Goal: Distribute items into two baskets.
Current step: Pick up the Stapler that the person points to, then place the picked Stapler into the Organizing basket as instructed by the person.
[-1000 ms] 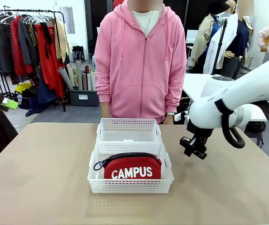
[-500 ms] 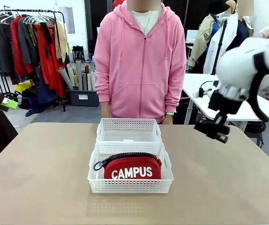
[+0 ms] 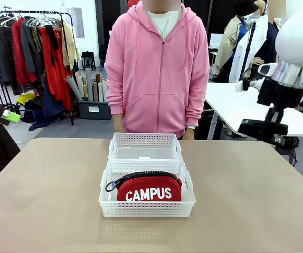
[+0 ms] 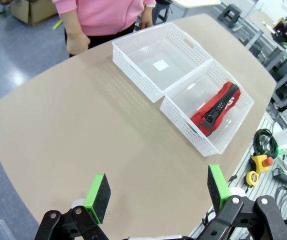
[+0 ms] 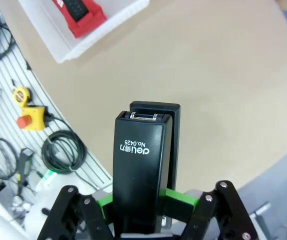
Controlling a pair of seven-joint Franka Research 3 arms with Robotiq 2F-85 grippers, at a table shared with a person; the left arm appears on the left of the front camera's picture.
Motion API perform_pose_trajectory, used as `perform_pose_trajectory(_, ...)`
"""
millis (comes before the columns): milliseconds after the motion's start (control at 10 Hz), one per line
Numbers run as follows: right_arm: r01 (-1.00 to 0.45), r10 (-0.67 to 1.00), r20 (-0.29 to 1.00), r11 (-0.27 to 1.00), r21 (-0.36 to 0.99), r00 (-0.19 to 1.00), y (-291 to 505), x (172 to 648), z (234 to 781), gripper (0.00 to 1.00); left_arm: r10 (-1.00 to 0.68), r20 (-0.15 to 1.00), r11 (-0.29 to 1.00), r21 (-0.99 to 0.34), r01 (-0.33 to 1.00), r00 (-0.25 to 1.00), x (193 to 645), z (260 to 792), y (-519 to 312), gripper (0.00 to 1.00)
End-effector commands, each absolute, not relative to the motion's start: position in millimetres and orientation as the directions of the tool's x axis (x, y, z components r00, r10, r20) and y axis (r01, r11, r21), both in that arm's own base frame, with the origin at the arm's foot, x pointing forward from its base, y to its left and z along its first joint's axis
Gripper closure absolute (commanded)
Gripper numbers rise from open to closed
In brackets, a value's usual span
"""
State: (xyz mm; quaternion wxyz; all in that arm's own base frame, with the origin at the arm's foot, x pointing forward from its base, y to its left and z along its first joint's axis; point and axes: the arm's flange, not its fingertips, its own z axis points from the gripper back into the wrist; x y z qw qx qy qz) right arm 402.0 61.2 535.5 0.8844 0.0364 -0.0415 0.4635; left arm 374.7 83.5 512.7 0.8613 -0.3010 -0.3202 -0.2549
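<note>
Stapler (image 5: 142,165) clamped in right jaws; left jaws wide apart, empty; pouch (image 3: 149,190) in near basket (image 3: 146,212).

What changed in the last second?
The right gripper, jaws shut on the stapler, rose and swung to the robot's right, away from the baskets. Nothing was grasped or released. The pouch, baskets and person stayed put.

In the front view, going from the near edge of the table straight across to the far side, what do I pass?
First the nearer basket holding the red CAMPUS pouch → farther basket → person in the pink hoodie.
</note>
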Motion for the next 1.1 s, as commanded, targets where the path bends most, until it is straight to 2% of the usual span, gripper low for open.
perform_pose_trajectory(0,-0.855,0.852,0.111,0.518,-0.029,0.512,61,388,543,1.0,-0.236,0.716,0.682,-0.36,0.637,0.657,374,513,84,0.0)
perform_pose_trajectory(200,-0.883,0.879,0.111,0.468,-0.018,0.464,65,388,551,1.0,-0.236,0.716,0.682,-0.36,0.637,0.657,374,513,84,0.0)
perform_pose_trajectory(400,-0.897,0.889,0.12,0.438,0.054,0.441,65,404,551,1.0,-0.236,0.716,0.682,-0.36,0.637,0.657,374,513,84,0.0)
perform_pose_trajectory(500,-0.867,0.863,0.112,0.498,-0.017,0.493,71,387,551,1.0,-0.236,0.716,0.682,-0.36,0.637,0.657,374,513,84,0.0)
perform_pose_trajectory(1000,-0.867,0.863,0.112,0.498,-0.017,0.493,71,387,551,1.0,-0.236,0.716,0.682,-0.36,0.637,0.657,374,513,84,0.0)
